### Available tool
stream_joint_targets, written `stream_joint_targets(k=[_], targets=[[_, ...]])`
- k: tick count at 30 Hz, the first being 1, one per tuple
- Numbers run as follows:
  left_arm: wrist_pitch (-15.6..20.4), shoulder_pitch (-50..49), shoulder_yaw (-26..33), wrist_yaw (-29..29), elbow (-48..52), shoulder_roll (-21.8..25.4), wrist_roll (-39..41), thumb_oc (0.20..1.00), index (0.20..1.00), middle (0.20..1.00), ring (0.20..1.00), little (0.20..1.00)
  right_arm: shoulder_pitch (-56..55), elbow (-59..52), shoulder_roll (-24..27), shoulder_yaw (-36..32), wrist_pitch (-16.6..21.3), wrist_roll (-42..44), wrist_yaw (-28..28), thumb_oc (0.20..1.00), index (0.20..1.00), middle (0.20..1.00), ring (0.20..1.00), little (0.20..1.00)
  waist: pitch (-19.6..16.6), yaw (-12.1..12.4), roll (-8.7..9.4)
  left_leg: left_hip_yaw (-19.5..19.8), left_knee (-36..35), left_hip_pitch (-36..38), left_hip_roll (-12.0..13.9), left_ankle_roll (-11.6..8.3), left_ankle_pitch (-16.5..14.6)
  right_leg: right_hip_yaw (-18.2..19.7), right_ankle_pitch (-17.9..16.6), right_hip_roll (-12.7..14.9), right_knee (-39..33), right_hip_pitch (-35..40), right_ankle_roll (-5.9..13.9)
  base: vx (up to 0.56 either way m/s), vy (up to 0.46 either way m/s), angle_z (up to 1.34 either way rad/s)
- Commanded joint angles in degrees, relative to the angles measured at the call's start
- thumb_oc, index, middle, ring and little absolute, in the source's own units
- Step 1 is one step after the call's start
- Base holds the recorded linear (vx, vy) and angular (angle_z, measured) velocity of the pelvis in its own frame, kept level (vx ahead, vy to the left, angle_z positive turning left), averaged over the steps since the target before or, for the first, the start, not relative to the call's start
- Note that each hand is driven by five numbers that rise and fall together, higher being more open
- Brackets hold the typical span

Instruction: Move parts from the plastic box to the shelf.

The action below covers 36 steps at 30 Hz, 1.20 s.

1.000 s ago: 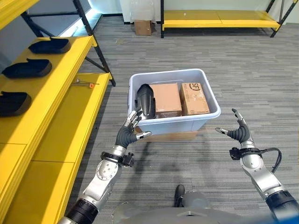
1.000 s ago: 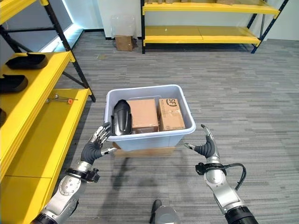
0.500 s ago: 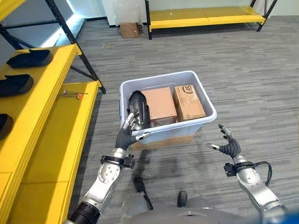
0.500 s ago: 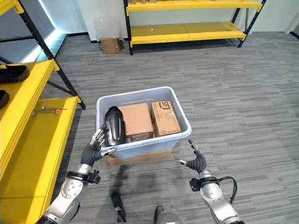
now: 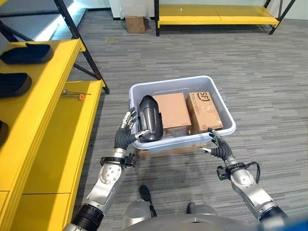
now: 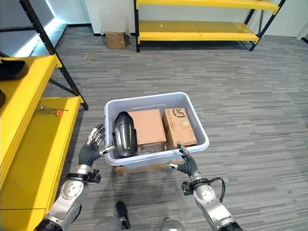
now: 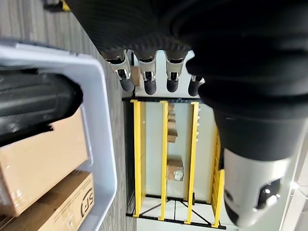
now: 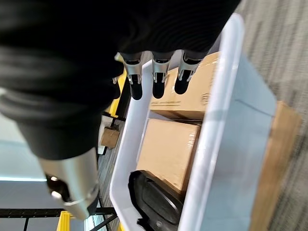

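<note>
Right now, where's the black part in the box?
The black part leans at the plastic box's left end, beside the brown cartons, close to the left hand.
</note>
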State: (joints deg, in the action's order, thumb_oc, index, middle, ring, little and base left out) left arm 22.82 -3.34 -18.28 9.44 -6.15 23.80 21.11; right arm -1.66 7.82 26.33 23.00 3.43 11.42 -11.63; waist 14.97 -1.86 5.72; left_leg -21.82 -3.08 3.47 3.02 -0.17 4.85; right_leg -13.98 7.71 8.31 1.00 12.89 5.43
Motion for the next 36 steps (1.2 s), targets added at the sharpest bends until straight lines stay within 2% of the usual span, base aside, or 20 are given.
stream_joint_targets(k=[1, 3, 4, 5, 7, 8, 9, 10, 11, 12, 13, 14, 16, 17, 18, 20, 25, 30, 33, 36], targets=[[1.7, 0.5, -0.9, -0.6, 0.5, -0.2, -2.2, 1.000, 1.000, 1.000, 1.000, 1.000, 1.4, -2.4, 1.3, -1.5, 1.6, -0.3, -0.2, 1.000, 1.000, 1.000, 1.000, 1.000, -3.0, 1.0, -0.53, 2.3, 1.1, -1.3, 2.2, -0.29, -1.1, -1.9, -2.3, -5.9, 12.1, -6.0, -1.50, 0.10, 0.154, 0.15], [1.0, 0.9, -0.9, -1.0, 0.4, 0.0, -2.4, 1.000, 1.000, 1.000, 1.000, 1.000, 2.0, -2.6, 0.9, -1.6, 1.4, -0.3, -0.5, 1.000, 1.000, 1.000, 1.000, 1.000, -3.0, 1.2, -0.06, 1.9, 0.6, -1.1, 1.2, 0.85, -1.9, -2.2, -3.8, -5.7, 16.9, -7.6, -0.11, 0.07, 0.157, 0.13], [0.4, 1.1, -0.7, -1.5, 0.4, 0.6, -2.3, 1.000, 1.000, 1.000, 1.000, 1.000, 2.9, -2.5, 0.1, -1.5, 1.3, -0.3, -0.9, 1.000, 1.000, 1.000, 1.000, 1.000, -2.9, 1.6, 0.54, 1.4, 0.5, -1.1, -0.2, 2.62, -3.3, -2.4, -8.1, -4.5, 25.9, -11.8, 3.31, 0.05, 0.162, 0.08], [-0.1, 1.2, -0.5, -2.2, 0.5, 1.1, -1.6, 1.000, 1.000, 1.000, 1.000, 1.000, 3.3, -2.4, -0.3, -1.3, 1.3, -0.3, -1.2, 1.000, 1.000, 1.000, 1.000, 1.000, -2.5, 2.0, 0.62, 1.4, 0.8, -1.0, -0.3, 3.45, -4.0, -2.7, -10.5, -3.3, 31.5, -14.3, 5.06, 0.03, 0.111, 0.05], [-1.1, 1.0, -0.3, -2.7, 0.8, 1.6, -1.5, 1.000, 1.000, 1.000, 1.000, 1.000, 3.9, -1.5, -1.0, -0.8, 1.4, -0.5, -1.6, 1.000, 1.000, 1.000, 1.000, 1.000, -1.9, 2.3, 0.49, 1.7, 1.0, -0.3, 0.1, 3.86, -4.4, -2.7, -11.8, -2.0, 36.5, -17.7, 6.02, 0.03, -0.016, 0.06], [-1.5, 0.9, -0.4, -2.9, 0.8, 1.7, -2.2, 1.000, 1.000, 1.000, 1.000, 1.000, 4.1, -0.8, -1.2, -0.6, 1.4, -0.2, -1.6, 1.000, 1.000, 1.000, 1.000, 1.000, -1.6, 2.3, 0.35, 2.1, 1.0, 0.2, 0.3, 3.74, -4.4, -2.8, -12.1, -1.4, 36.3, -18.6, 5.86, 0.07, -0.167, 0.03], [-1.9, 0.8, -0.9, -2.9, 1.0, 1.8, -3.0, 1.000, 1.000, 1.000, 1.000, 1.000, 4.5, 0.8, -1.6, -0.5, 2.7, -0.2, -1.2, 1.000, 1.000, 1.000, 1.000, 1.000, -1.1, 2.3, 0.16, 2.8, 0.9, 1.2, 0.9, 3.14, -4.4, -3.0, -12.6, 0.3, 31.5, -18.9, 5.15, 0.07, -0.172, 0.03], [-2.0, 0.8, -1.0, -2.8, 1.1, 1.9, -3.0, 1.000, 1.000, 1.000, 1.000, 1.000, 4.5, 0.9, -1.6, -0.6, 2.9, -0.3, -1.0, 1.000, 1.000, 1.000, 1.000, 1.000, -1.0, 2.3, 0.13, 2.9, 0.9, 1.4, 1.1, 2.97, -4.4, -3.1, -12.8, 0.8, 30.0, -18.7, 5.08, 0.08, -0.217, 0.04], [-2.4, 0.9, -1.2, -2.4, 1.4, 2.2, -2.9, 1.000, 1.000, 1.000, 1.000, 1.000, 4.3, 0.9, -1.8, -1.0, 3.3, -0.7, -0.5, 1.000, 1.000, 1.000, 1.000, 1.000, -0.8, 2.2, 0.22, 3.0, 0.9, 1.9, 1.4, 2.43, -4.6, -3.3, -13.8, 2.2, 24.3, -18.2, 4.98, 0.08, -0.306, 0.20], [-3.7, 1.2, -1.5, -0.9, 2.2, 2.7, -2.8, 1.000, 1.000, 1.000, 1.000, 1.000, 3.9, 0.4, -1.9, -1.5, 3.5, -1.5, -0.4, 1.000, 1.000, 1.000, 1.000, 1.000, -0.6, 2.0, 0.65, 2.9, 0.8, 2.7, 2.0, 1.39, -4.9, -3.3, -16.4, 4.7, 14.5, -17.4, 5.61, 0.08, -0.341, 0.21], [-4.0, 1.3, -1.6, -0.5, 2.3, 2.8, -2.9, 1.000, 1.000, 1.000, 1.000, 1.000, 3.8, 0.2, -1.9, -1.5, 3.3, -1.5, -0.4, 1.000, 1.000, 1.000, 1.000, 1.000, -0.6, 1.9, 0.79, 2.8, 0.8, 3.0, 2.2, 1.11, -5.0, -3.3, -17.7, 5.3, 12.1, -17.2, 5.93, 0.10, -0.436, 0.16], [-4.6, 1.3, -1.9, 1.3, 2.5, 3.2, -3.7, 1.000, 1.000, 1.000, 1.000, 1.000, 4.0, 0.3, -2.1, -1.3, 3.2, -0.7, -0.5, 1.000, 1.000, 1.000, 1.000, 1.000, -0.5, 1.6, 1.49, 2.7, 0.7, 3.8, 2.6, 0.60, -5.7, -1.7, -23.1, 7.7, 8.5, -18.6, 7.33, 0.07, -0.279, 0.02], [-4.5, 1.1, -2.2, 2.8, 2.3, 3.5, -4.5, 1.000, 1.000, 1.000, 1.000, 1.000, 3.9, 0.5, -2.4, -1.3, 3.6, 0.2, -0.2, 1.000, 1.000, 1.000, 1.000, 1.000, -0.3, 1.3, 1.60, 2.7, 0.6, 4.7, 3.2, 0.19, -6.3, 0.0, -25.0, 8.6, 7.0, -19.6, 8.12, 0.12, -0.299, 0.00], [-3.9, 0.5, -2.3, 4.4, 1.7, 3.3, -5.4, 1.000, 1.000, 1.000, 1.000, 1.000, 2.9, -0.1, -2.1, -1.6, 4.0, 0.2, 1.1, 1.000, 1.000, 1.000, 1.000, 1.000, -0.4, 0.8, 1.09, 3.3, 0.3, 5.2, 4.7, -0.68, -5.8, 0.9, -21.2, 6.9, 4.1, -18.2, 7.86, 0.14, -0.268, 0.04], [-3.7, 0.4, -2.4, 4.7, 1.5, 3.2, -5.7, 1.000, 1.000, 1.000, 1.000, 1.000, 2.8, -0.2, -2.0, -1.7, 4.0, 0.2, 1.2, 1.000, 1.000, 1.000, 1.000, 1.000, -0.5, 0.8, 1.00, 3.5, 0.3, 5.2, 4.8, -0.82, -5.6, 0.6, -20.9, 6.7, 3.6, -17.8, 7.75, 0.14, -0.270, 0.12], [-3.5, 0.1, -2.0, 7.0, 1.8, 2.3, -5.6, 1.000, 1.000, 1.000, 1.000, 1.000, 2.5, -1.2, -1.2, -1.2, 3.5, 0.3, 1.6, 1.000, 1.000, 1.000, 1.000, 1.000, -1.1, 1.7, 0.37, 3.1, 0.3, 4.3, 5.9, -2.24, -3.8, -3.0, -17.8, 5.6, 1.9, -14.9, 6.69, 0.05, -0.188, 0.17], [-3.4, 0.6, -1.3, 9.2, 2.0, 0.4, -5.8, 1.000, 1.000, 1.000, 1.000, 1.000, 2.5, -1.7, 0.4, -0.6, 3.0, -0.3, 0.8, 1.000, 1.000, 1.000, 1.000, 1.000, -1.4, 2.0, -0.52, 3.7, -0.2, 3.9, 7.0, -3.61, -2.0, -4.5, -14.0, 3.5, 0.4, -11.3, 4.29, 0.04, -0.077, -0.16], [-4.3, 2.2, -1.1, 12.0, 2.0, -0.9, -6.3, 1.000, 1.000, 1.000, 1.000, 1.000, 2.3, -1.4, 1.7, -0.6, 3.8, -1.0, 0.5, 1.000, 1.000, 1.000, 1.000, 1.000, -2.0, 1.4, -0.99, 3.4, -1.1, 3.4, 8.0, -4.67, -0.4, -4.5, -13.1, 2.6, -1.1, -9.9, 2.96, 0.03, -0.010, -0.12], [-6.8, 3.8, -1.1, 15.2, 1.1, -1.2, -6.4, 1.000, 1.000, 1.000, 1.000, 1.000, 2.7, -1.4, 1.9, -0.7, 3.8, -1.1, -0.7, 1.000, 1.000, 1.000, 1.000, 1.000, -2.0, 0.9, -1.16, 3.1, -1.1, 3.0, 8.4, -5.00, 0.0, -4.2, -12.9, 2.3, -1.3, -9.7, 2.74, 0.01, 0.001, 0.01], [-9.3, 5.2, -0.5, 20.7, -1.4, -1.9, -6.5, 1.000, 1.000, 1.000, 1.000, 1.000, 2.6, -1.7, 1.6, -1.0, 3.6, -1.3, -1.5, 1.000, 1.000, 1.000, 1.000, 1.000, -1.8, 0.3, -0.96, 2.7, -0.7, 2.9, 8.6, -5.04, 0.0, -3.8, -12.8, 2.0, -1.0, -9.8, 2.70, 0.04, -0.005, -0.03]])
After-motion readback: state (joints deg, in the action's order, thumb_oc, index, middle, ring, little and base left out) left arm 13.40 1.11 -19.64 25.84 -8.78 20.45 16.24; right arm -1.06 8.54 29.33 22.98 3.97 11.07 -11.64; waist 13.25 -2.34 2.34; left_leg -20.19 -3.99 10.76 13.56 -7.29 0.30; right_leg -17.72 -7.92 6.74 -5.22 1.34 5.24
